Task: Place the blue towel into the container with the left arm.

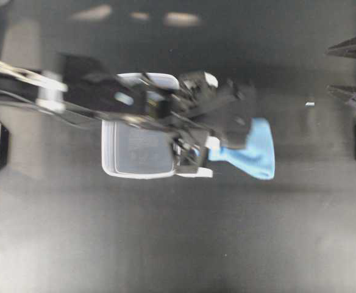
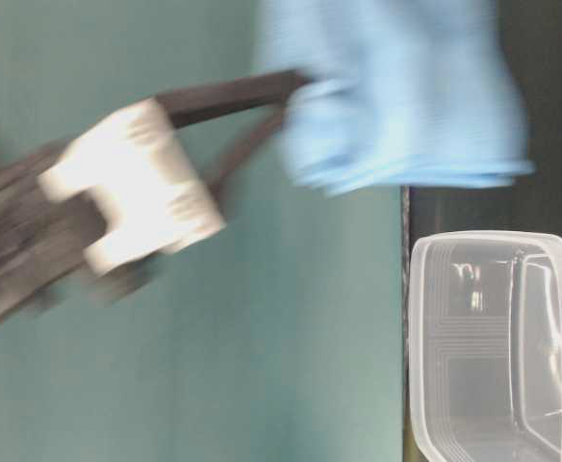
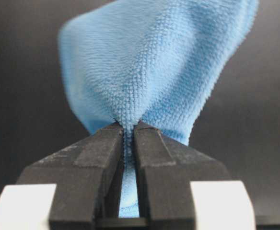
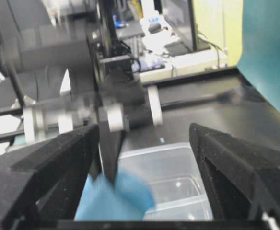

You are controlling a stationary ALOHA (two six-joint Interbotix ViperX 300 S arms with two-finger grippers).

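We note left end effector [image 3: 128, 132] clenched on blue towel [image 3: 154, 62], a bunched fold; towel hangs right of container [image 1: 138, 149], off surface [image 1: 166, 244]. Soft, light, limp; we judge pinch sufficient.

Shows the left arm [image 1: 56, 91] stretched in from the left edge, blurred, crossing above the container [image 1: 135, 152]. Finds that clear tub upright on the dark table [image 1: 178, 244], with its right end hidden under the arm's wrist. Puts the left gripper [image 1: 227, 139] just past the tub's right end, the blue towel [image 1: 254, 152] bunched narrow at it and widening to the right. Places the towel wholly outside the container, near its right end. Cannot tell how the jaws stand. Catches two dark pointed shapes [image 1: 352, 46] at the right edge, apart from each other, and a small white speck [image 1: 309, 104] near them.
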